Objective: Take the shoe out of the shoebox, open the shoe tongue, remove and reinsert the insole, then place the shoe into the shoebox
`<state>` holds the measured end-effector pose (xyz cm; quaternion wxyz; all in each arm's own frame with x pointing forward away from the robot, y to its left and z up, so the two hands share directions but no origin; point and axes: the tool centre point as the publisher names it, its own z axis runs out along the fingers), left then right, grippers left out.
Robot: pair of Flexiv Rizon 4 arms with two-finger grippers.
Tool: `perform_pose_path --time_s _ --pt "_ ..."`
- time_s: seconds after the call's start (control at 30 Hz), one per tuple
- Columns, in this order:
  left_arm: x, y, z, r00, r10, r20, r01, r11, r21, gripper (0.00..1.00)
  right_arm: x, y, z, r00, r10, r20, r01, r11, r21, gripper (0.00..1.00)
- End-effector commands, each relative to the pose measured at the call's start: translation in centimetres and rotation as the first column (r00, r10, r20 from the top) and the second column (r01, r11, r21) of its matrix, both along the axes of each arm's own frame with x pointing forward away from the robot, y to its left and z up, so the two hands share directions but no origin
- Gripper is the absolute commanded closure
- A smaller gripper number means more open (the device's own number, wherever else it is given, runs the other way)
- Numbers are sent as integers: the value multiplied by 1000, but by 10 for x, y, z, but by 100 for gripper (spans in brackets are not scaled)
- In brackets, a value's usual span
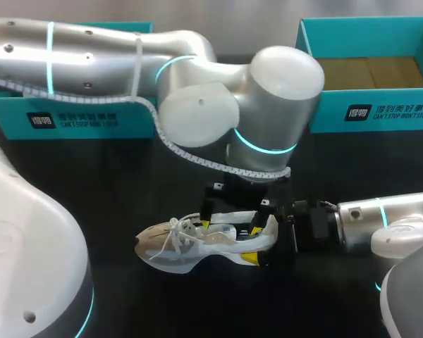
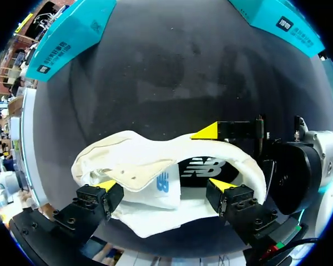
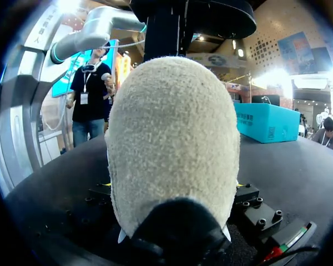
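A cream and white shoe (image 1: 190, 246) lies on the black table, toe toward the left and heel toward my right arm. My right gripper (image 1: 259, 243) comes in from the right and is shut on the heel, whose cream back (image 3: 172, 144) rises between its fingers in the right wrist view (image 3: 175, 185). My left gripper (image 1: 229, 225) hangs straight down over the shoe's mouth, open. From above, its yellow tips (image 2: 164, 184) stand wide apart, one toward the toe and one toward the heel. The cream tongue (image 2: 127, 160) and the dark insole (image 2: 202, 167) show between them.
An open teal shoebox (image 1: 366, 105) stands at the back right of the table. Another teal box part (image 1: 70, 116) stands at the back left, half hidden behind my left arm. The black table (image 1: 127, 190) stretches between them and the shoe.
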<state>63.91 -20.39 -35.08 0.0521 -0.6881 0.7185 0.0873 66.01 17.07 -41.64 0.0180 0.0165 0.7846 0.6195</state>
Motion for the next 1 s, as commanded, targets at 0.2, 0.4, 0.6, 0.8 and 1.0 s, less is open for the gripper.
perform_pose_path --time_s 0.2,0.4,0.6,0.8,1.0 --pt "-2 -1 -11 881 444 165 -473 840 266 0 0 1 1 1000 -1 -1 1 1000 -3 100" --pt "-1 9 -8 872 463 156 -488 835 254 0 0 1 1 1000 -1 -1 1 1000 -3 100" --pt "-1 15 -7 866 476 151 -499 833 238 0 0 1 1 1000 -1 -1 1 1000 -3 100" --pt "-2 18 -12 869 471 152 -495 838 231 0 0 1 1 1000 -1 -1 1 1000 -3 100" --pt "-2 21 -18 862 481 161 -507 826 247 0 0 1 1 1000 -1 -1 1 1000 -3 100"
